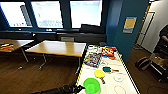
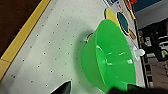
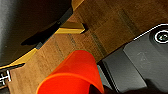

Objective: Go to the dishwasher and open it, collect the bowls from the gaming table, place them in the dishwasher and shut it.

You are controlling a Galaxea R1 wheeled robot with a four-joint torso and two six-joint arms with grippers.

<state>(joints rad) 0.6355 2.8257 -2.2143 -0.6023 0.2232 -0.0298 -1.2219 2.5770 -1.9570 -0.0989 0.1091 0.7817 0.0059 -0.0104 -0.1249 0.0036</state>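
A lime-green bowl stands upright at the near end of the gaming table, a white top with yellow edging. My left gripper reaches in from the left and sits at the bowl's near rim. In the left wrist view the bowl is large, and my left gripper is open, one dark finger outside the bowl's wall and the other by its rim. In the right wrist view an orange-red bowl hangs over the wooden floor, and my right gripper is shut on it.
Further along the gaming table lie a yellow paddle, a green paddle, a small white piece and game boxes. Wooden tables stand left. A blue wall and a person are right.
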